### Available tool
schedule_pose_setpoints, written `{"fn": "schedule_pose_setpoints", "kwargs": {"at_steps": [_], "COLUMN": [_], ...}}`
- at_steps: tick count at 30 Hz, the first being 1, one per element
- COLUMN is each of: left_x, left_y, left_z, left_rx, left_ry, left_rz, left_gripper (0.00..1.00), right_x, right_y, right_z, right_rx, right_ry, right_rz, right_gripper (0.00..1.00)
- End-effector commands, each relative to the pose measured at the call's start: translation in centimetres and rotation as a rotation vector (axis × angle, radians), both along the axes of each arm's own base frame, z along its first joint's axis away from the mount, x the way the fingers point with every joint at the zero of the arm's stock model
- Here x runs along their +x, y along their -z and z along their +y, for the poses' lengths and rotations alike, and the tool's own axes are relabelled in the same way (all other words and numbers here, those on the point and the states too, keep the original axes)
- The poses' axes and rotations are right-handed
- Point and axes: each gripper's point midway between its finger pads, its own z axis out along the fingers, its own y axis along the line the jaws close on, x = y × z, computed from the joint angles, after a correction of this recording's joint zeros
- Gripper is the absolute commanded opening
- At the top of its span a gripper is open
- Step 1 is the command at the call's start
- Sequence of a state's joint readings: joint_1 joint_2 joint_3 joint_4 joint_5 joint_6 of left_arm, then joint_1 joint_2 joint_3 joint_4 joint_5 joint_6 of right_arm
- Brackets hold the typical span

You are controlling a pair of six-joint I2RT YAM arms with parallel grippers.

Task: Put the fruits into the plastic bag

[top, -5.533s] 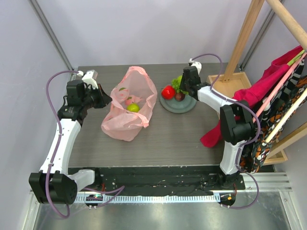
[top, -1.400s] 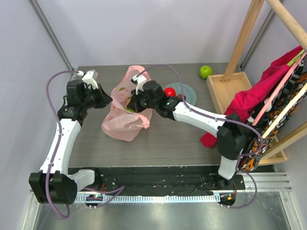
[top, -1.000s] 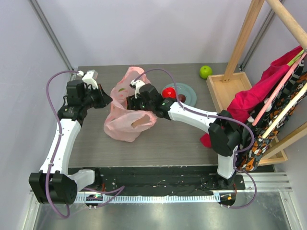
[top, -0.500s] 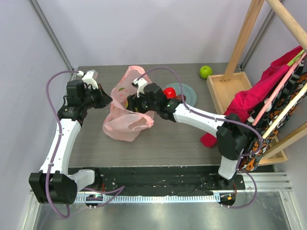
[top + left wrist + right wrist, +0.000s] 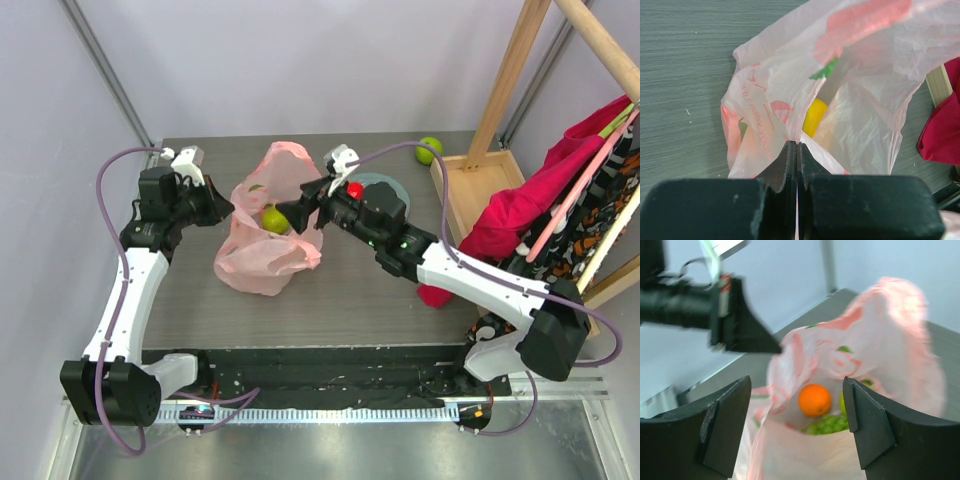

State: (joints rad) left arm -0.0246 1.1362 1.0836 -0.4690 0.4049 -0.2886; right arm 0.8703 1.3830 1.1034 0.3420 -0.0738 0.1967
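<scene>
The pink plastic bag (image 5: pixel 262 250) lies at the left middle of the table, its mouth held up. My left gripper (image 5: pixel 218 208) is shut on the bag's edge (image 5: pixel 796 142). A yellow fruit (image 5: pixel 813 116) shows through the film. My right gripper (image 5: pixel 301 204) is open and empty, just right of the bag's mouth. Through its fingers (image 5: pixel 796 390) I see an orange (image 5: pixel 814 399), green grapes (image 5: pixel 826 425) and a green fruit (image 5: pixel 273 220) inside the bag. A red apple (image 5: pixel 355 190) sits on the grey plate (image 5: pixel 392 187). A green apple (image 5: pixel 430 148) lies at the table's back.
A wooden rack (image 5: pixel 480 170) with a tray base stands at the back right. A red cloth (image 5: pixel 510 215) hangs from it over the table's right edge. My right arm crosses above the plate.
My right gripper has pulled back up and to the right out of the bag's mouth, open. The bag has settled and a green fruit shows inside it. My left gripper has not moved.
</scene>
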Motion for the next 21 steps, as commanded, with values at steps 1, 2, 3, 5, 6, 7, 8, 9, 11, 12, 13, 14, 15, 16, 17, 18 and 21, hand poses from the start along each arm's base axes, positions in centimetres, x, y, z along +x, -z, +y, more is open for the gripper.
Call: {"fn": "schedule_pose_setpoints", "kwargs": {"at_steps": [1,2,3,5,6,7,8,9,11,12,13,14,15,16,17,18,21], "left_x": [0.0,0.0,0.0,0.0,0.0,0.0,0.0,0.1,0.0,0.0,0.0,0.1,0.0,0.0,0.1,0.1,0.1], "left_y": [-1.6,-1.5,-1.6,-1.6,-1.6,-1.6,-1.5,-1.5,-1.6,-1.6,-1.5,-1.5,-1.5,-1.4,-1.5,-1.4,-1.3], "left_z": [-0.1,0.0,0.0,0.0,0.0,0.0,0.0,0.0,0.0,0.0,-0.1,0.0,0.0,0.0,0.0,0.0,-0.2], "left_rx": [-0.013,-0.011,-0.009,-0.008,-0.008,-0.008,-0.010,-0.009,-0.010,-0.010,-0.010,-0.007,-0.008,-0.007,-0.007,-0.009,-0.016], "left_ry": [0.006,0.002,0.002,0.000,0.000,0.000,0.003,0.002,0.003,0.003,0.004,0.003,0.002,0.003,0.003,0.005,0.012], "left_rz": [-0.053,-0.050,-0.055,-0.055,-0.055,-0.055,-0.050,-0.052,-0.050,-0.052,-0.049,-0.050,-0.048,-0.045,-0.049,-0.045,-0.040], "left_gripper": [0.00,0.00,0.00,0.00,0.00,0.00,0.00,0.00,0.00,0.00,0.00,0.00,0.00,0.00,0.00,0.00,0.00], "right_x": [6.4,7.5,8.5,9.6,11.1,11.8,12.5,13.0,15.2,15.8,17.4,17.9,18.5,19.9,20.9,22.1,26.8], "right_y": [-2.2,-1.5,-1.9,-2.8,-2.7,-2.7,-3.3,-3.0,-3.2,-3.6,-2.6,-2.7,-2.9,-1.8,-0.1,-1.2,2.6], "right_z": [-3.5,-4.2,-5.2,-6.2,-7.9,-8.7,-9.5,-9.9,-12.3,-12.6,-13.8,-14.1,-14.3,-15.5,-16.8,-17.9,-22.3], "right_rx": [-0.030,-0.039,-0.024,0.057,0.089,0.123,0.171,0.219,0.272,0.288,0.278,0.278,0.268,0.244,0.183,0.158,-0.076], "right_ry": [0.347,0.404,0.431,0.453,0.493,0.507,0.514,0.496,0.533,0.527,0.548,0.542,0.548,0.625,0.710,0.789,1.076], "right_rz": [0.001,0.033,0.037,0.056,0.074,0.090,0.095,0.132,0.137,0.140,0.155,0.154,0.143,0.145,0.170,0.144,0.189], "right_gripper": [0.82,0.81,0.82,0.83,0.83,0.83,0.82,0.83,0.82,0.83,0.83,0.83,0.83,0.83,0.83,0.84,0.86]}}
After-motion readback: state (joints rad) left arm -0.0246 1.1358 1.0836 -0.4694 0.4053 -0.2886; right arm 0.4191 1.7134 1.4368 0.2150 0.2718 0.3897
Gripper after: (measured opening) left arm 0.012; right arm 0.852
